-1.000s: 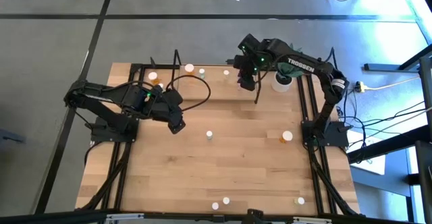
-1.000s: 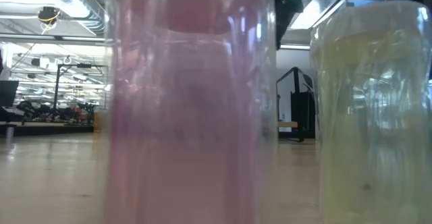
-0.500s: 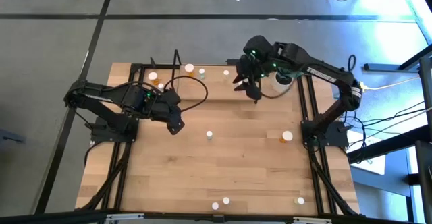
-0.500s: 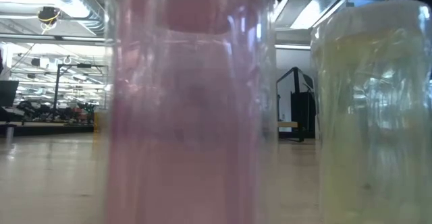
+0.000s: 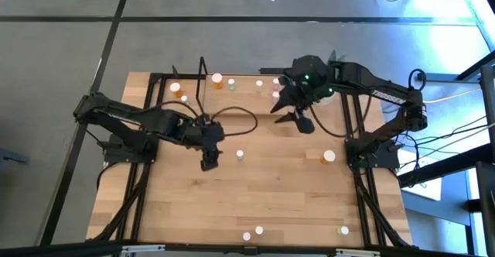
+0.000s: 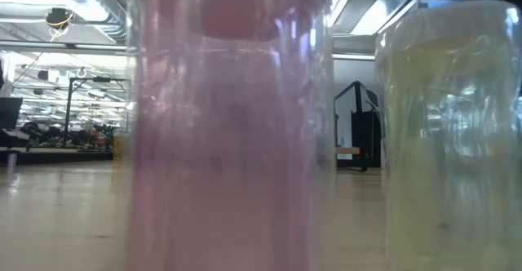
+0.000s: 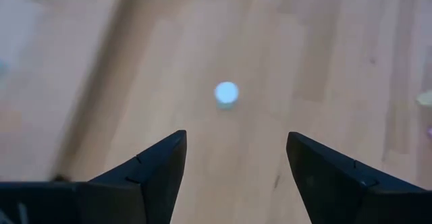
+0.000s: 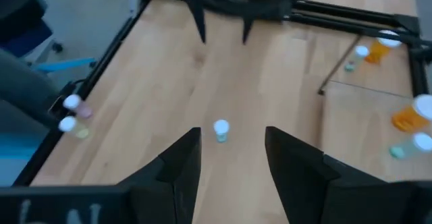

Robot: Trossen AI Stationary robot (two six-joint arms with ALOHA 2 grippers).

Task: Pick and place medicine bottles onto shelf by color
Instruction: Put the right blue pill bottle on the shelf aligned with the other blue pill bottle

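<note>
A light wooden tabletop (image 5: pixel 255 195) seen from above, with two dark robot arms reaching toward its middle. At the far edge sits the low shelf (image 5: pixel 232 98), a pale board with thin black upright loops; a few white-capped medicine bottles (image 5: pixel 217 79) stand on it, at least one of them orange. The left end effector (image 5: pixel 209 162) hangs over the tabletop centre, fingers apart and empty. Just beside it stands a small greenish bottle (image 5: pixel 240 155). The right end effector (image 5: pixel 290 118) is near the shelf's front edge, fingers also apart, holding nothing. An orange bottle (image 5: pixel 329 157) lies toward the right side. More bottles stand along the near edge, among them a pink bottle (image 6: pixel 232 124) and a yellowish bottle (image 6: pixel 449 132).
</note>
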